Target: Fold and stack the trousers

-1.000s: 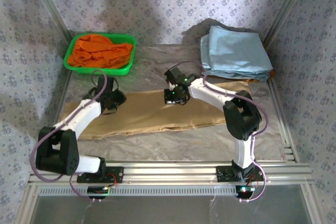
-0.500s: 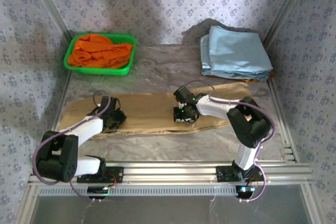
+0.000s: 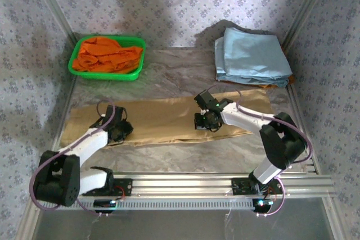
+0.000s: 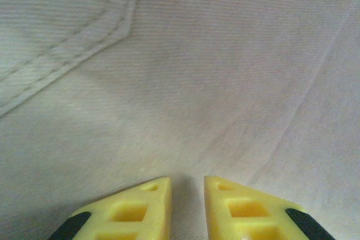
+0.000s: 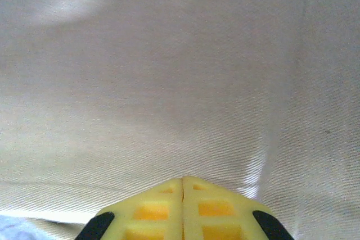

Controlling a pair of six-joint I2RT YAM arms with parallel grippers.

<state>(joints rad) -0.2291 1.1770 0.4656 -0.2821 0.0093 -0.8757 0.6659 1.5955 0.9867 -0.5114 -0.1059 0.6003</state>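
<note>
Right claw (image 5: 183, 180) closed, left claw (image 4: 187, 180) barely parted, both seemingly touching the trousers (image 3: 163, 120).

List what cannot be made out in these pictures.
- Top view: trousers under the wrists, hidden by the left arm and right arm.
- Left wrist view: whether the left fingers pinch cloth; bottom edge cuts them.
- Right wrist view: same for the right fingers.
- Top view: whatever the light blue stack covers.
</note>
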